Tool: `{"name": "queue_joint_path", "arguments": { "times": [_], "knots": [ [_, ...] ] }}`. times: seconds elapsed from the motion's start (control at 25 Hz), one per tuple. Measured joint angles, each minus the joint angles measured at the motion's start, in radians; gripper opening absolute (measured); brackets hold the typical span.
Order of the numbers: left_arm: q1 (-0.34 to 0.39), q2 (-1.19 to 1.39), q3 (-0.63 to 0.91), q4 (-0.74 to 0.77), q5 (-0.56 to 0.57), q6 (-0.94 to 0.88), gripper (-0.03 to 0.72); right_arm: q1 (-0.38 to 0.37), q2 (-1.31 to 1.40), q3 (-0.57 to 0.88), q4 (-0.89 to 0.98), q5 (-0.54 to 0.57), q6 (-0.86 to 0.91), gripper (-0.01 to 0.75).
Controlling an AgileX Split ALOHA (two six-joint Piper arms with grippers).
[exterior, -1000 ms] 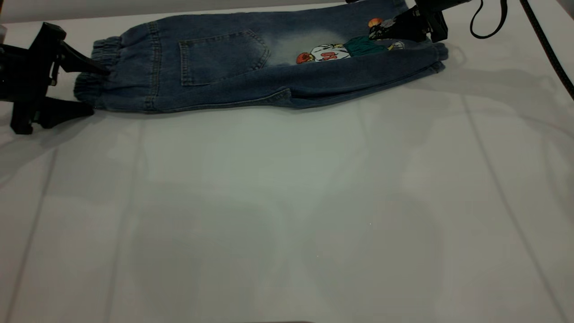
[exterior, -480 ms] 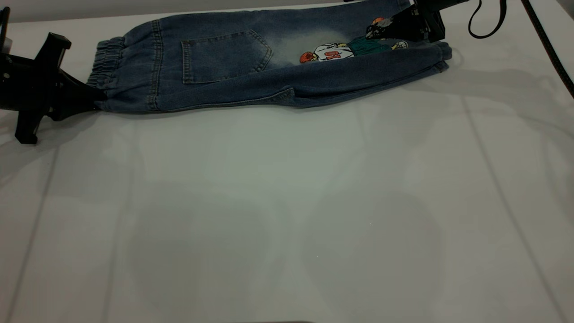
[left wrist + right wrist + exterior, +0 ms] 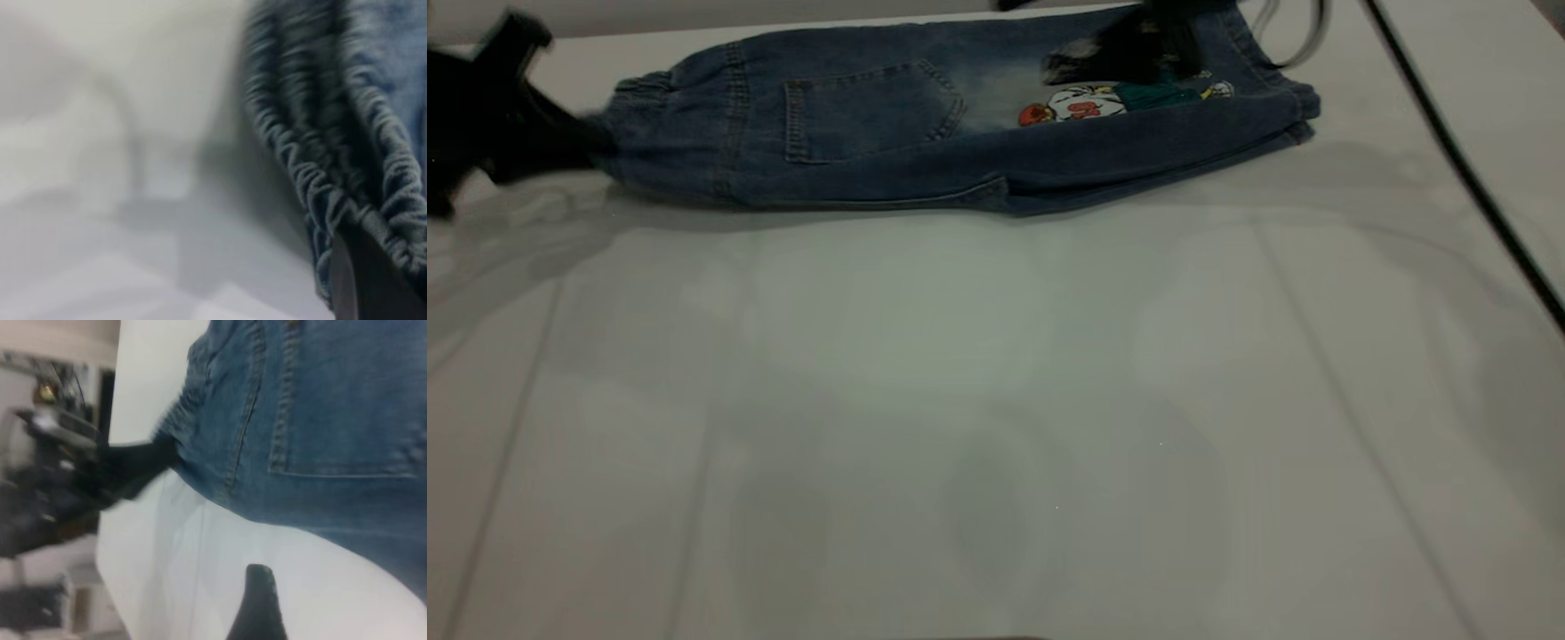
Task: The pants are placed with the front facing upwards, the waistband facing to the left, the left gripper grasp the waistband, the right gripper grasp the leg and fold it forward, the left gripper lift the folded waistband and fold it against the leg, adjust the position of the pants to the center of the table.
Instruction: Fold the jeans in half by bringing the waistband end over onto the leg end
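White table point(image 3: 996, 400), smooth and matte, with blue denim pants point(image 3: 960, 133) lying folded lengthwise along its far edge, waistband point(image 3: 636, 93) leftward.

- Pants point(image 3: 925, 142): blue denim, folded lengthwise, lying flat except for the lifted waistband end, cartoon print up.
- Waistband point(image 3: 627, 111): ruched elastic, pinched by the left tool point(image 3: 578, 142).

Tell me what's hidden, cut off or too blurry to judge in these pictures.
- Left gripper: smeared in the exterior view; only a dark finger shows in its wrist view, against the ruched denim waistband.
- Right gripper: blurred and cut by the top edge above the small blue denim pants; its grip is unclear.
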Motion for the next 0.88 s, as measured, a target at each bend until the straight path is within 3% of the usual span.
{"name": "queue_joint_path", "arguments": {
  "times": [0.36, 0.68, 0.88],
  "knots": [
    [-0.002, -0.286, 0.038, 0.272, 0.065, -0.15, 0.058, 0.191, 0.02, -0.138, -0.208, -0.239, 0.126, 0.494],
    [-0.007, -0.465, 0.058, 0.326, 0.146, -0.161, 0.058, 0.31, 0.112, -0.139, -0.201, -0.274, 0.137, 0.494],
    [-0.006, -0.514, 0.058, 0.335, 0.194, -0.161, 0.057, 0.321, 0.113, -0.154, -0.205, -0.231, 0.126, 0.494]
  ]
}}
